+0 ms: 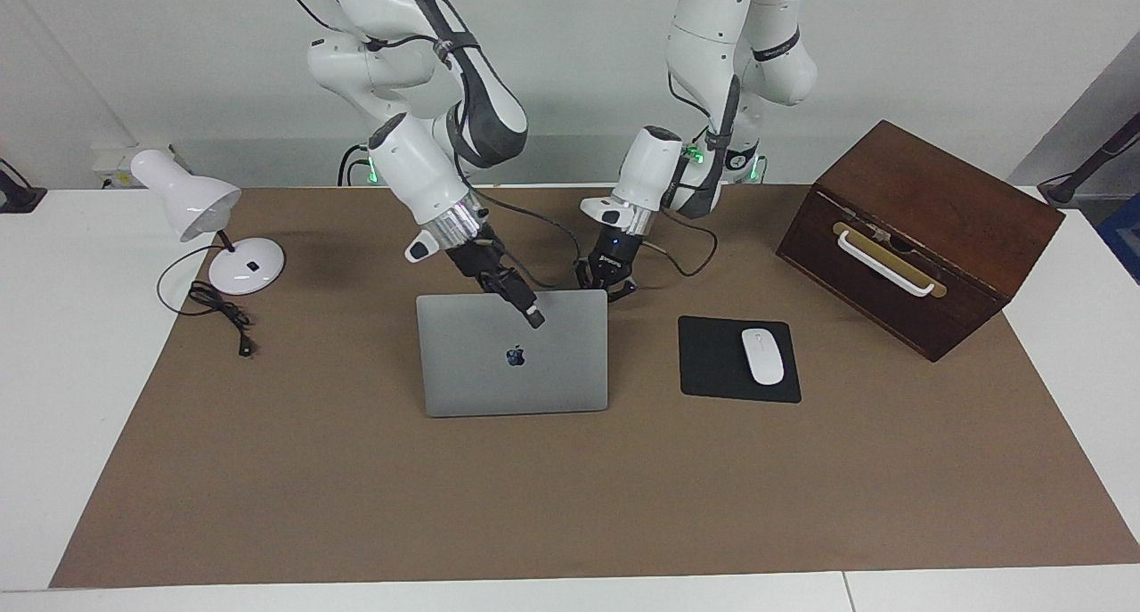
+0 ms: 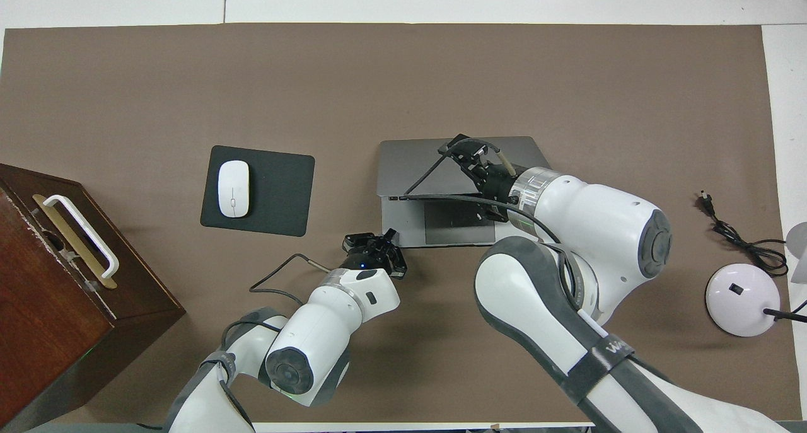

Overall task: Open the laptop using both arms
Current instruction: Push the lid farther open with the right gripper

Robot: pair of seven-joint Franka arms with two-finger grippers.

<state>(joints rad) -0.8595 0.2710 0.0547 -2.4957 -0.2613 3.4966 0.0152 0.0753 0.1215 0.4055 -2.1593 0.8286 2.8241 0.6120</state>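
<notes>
The silver-grey laptop (image 1: 499, 382) lies mid-table with its lid (image 2: 416, 165) partly raised, apple logo facing away from the robots. Its grey deck (image 2: 403, 225) and trackpad show under the lid in the overhead view. My right gripper (image 1: 527, 309) is open at the lid's free edge, one finger lying over the lid's outer face. It shows over the lid (image 2: 479, 159) in the overhead view too. My left gripper (image 1: 608, 287) is shut, its tips down at the deck's corner nearest the robots, toward the left arm's end (image 2: 375, 242).
A black mouse pad (image 1: 712, 363) with a white mouse (image 1: 762, 355) lies beside the laptop toward the left arm's end. A brown wooden box (image 1: 926, 229) with a white handle stands past it. A white desk lamp (image 1: 191, 204) and its cord (image 1: 223, 314) sit at the right arm's end.
</notes>
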